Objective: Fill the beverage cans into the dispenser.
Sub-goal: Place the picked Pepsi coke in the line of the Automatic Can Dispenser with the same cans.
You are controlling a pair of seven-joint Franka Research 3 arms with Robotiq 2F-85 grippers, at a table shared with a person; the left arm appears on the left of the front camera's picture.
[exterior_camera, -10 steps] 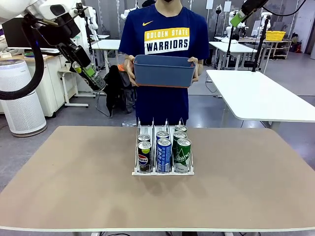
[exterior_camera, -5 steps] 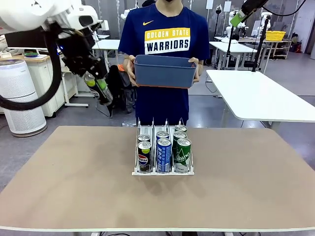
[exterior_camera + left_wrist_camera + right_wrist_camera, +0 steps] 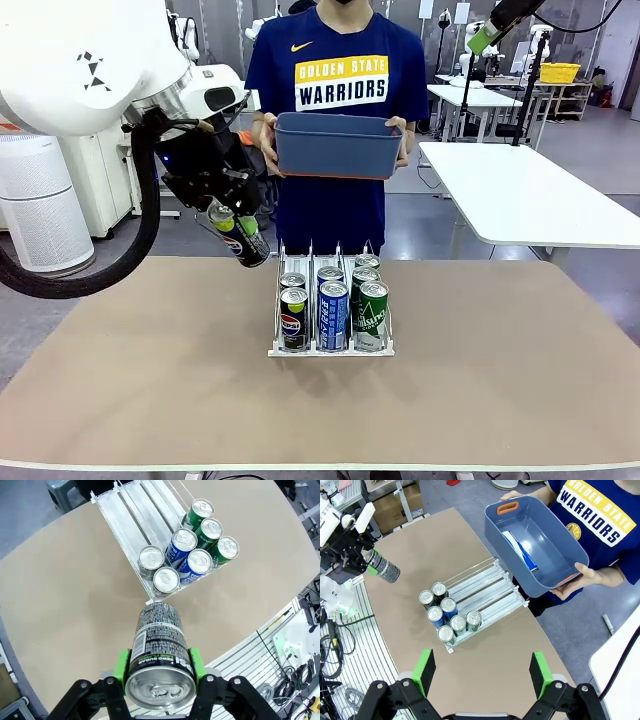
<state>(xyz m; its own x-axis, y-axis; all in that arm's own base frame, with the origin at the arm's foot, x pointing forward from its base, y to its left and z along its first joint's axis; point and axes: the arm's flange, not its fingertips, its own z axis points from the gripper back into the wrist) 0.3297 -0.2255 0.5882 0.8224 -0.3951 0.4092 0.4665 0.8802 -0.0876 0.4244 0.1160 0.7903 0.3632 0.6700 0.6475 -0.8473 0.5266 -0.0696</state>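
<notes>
Swung down closer to dispenser [image 3: 330, 351], left gripper [image 3: 240, 234] pinching black Pepsi can [image 3: 251, 249] left of its back end, right gripper [image 3: 483, 672] spread wide, holding nothing

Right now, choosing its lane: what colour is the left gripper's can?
Black with white print, a Pepsi can; clearest in left wrist view.

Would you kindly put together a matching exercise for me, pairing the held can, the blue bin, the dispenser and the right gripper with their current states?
Things:
1. black can
2. blue bin
3. dispenser
4. right gripper

States:
a. held in the person's hands
b. on the table, with cans in all three lanes
c. open and holding nothing
d. clamped in the left gripper

Pairs: 1-d, 2-a, 3-b, 4-c.
</notes>
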